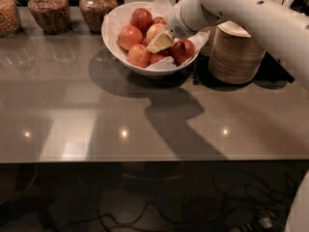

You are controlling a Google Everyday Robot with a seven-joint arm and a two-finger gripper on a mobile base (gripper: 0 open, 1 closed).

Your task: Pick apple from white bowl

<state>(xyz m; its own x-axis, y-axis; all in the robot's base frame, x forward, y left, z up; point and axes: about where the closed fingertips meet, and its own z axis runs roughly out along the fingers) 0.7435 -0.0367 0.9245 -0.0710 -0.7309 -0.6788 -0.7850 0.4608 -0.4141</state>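
Wide round glossy white bowl point(111, 30), lined with crinkled white paper, stands upright toward the back of the grey tabletop point(72, 105). It holds a heap of round red-orange apples point(130, 36) that touch one another. The gripper point(160, 41) is down inside the bowl among the apples, just beside a paler apple point(153, 30).

White arm point(251, 18) enters from upper right, slopes down-left; gripper point(161, 41) at tip, upper centre.
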